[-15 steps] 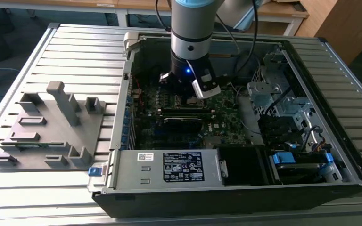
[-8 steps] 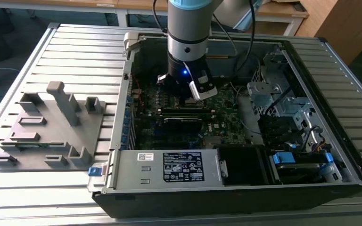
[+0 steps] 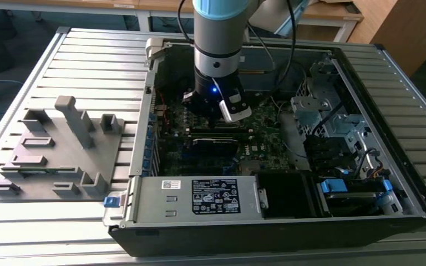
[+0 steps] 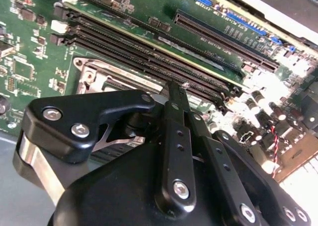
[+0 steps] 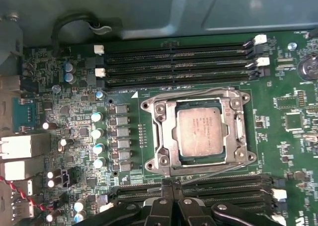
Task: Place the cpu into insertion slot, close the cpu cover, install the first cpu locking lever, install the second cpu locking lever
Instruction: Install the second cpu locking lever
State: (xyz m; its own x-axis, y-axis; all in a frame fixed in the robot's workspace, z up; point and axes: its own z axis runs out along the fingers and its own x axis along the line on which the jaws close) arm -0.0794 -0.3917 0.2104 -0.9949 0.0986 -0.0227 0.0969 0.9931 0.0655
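Gripper point(image 5: 171, 196) hovers beside the cpu point(image 5: 199, 131) (cover point(image 5: 161, 131) closed).

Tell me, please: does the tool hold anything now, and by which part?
Nothing seems held: the chip already lies in its socket, apart from the tool.

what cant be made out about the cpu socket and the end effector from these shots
- Exterior view: the arm's wrist stands over the insertion slot, so its state there is hidden.
- Second wrist view: the end effector body covers most of the cpu cover; the cpu is hidden.
- First wrist view: the cpu sits inside the cover frame, but whether the levers are latched is too fine to tell.
- Both wrist views: fingertip contact is unclear.
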